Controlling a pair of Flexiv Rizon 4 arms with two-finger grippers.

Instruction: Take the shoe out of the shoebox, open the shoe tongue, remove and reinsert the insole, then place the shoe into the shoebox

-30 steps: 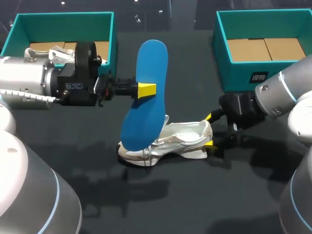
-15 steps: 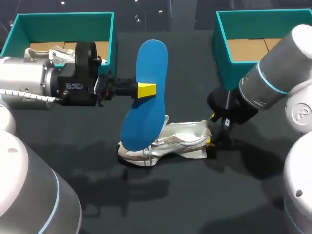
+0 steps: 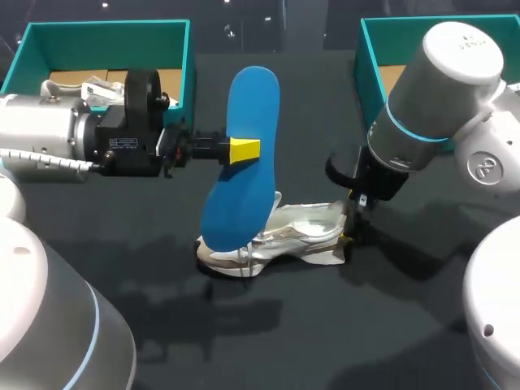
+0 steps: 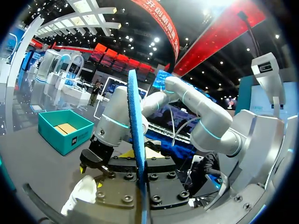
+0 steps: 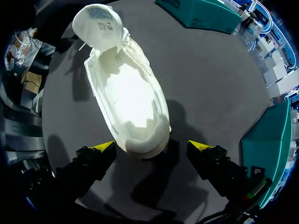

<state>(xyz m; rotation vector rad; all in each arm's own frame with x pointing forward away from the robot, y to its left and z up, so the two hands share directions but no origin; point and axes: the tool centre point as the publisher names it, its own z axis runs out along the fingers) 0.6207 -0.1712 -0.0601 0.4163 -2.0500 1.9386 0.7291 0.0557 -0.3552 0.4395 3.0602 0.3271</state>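
Observation:
My left gripper [image 3: 244, 150] is shut on a blue insole [image 3: 252, 93], held upright above the table's middle. In the left wrist view the insole [image 4: 134, 126] shows edge-on, rising from between that gripper's fingers. Below it a white shoe [image 3: 284, 236] lies on the dark table. My right gripper [image 3: 349, 218] hangs over the shoe's heel, open. In the right wrist view the shoe [image 5: 128, 98] has its tongue [image 5: 98, 22] folded back and its inside bare. Its heel sits between the wide-open fingers of the right gripper [image 5: 153, 147], untouched.
A teal shoebox [image 3: 106, 28] with paper inside stands at the back left, behind my left arm. A second teal box [image 3: 390, 122] stands at the back right, partly hidden by my right arm. The dark table [image 3: 325, 341] stretches in front of the shoe.
My right arm has swung up and inward, so its gripper now points down over the shoe's heel instead of coming from the side. The left arm and insole have not moved.

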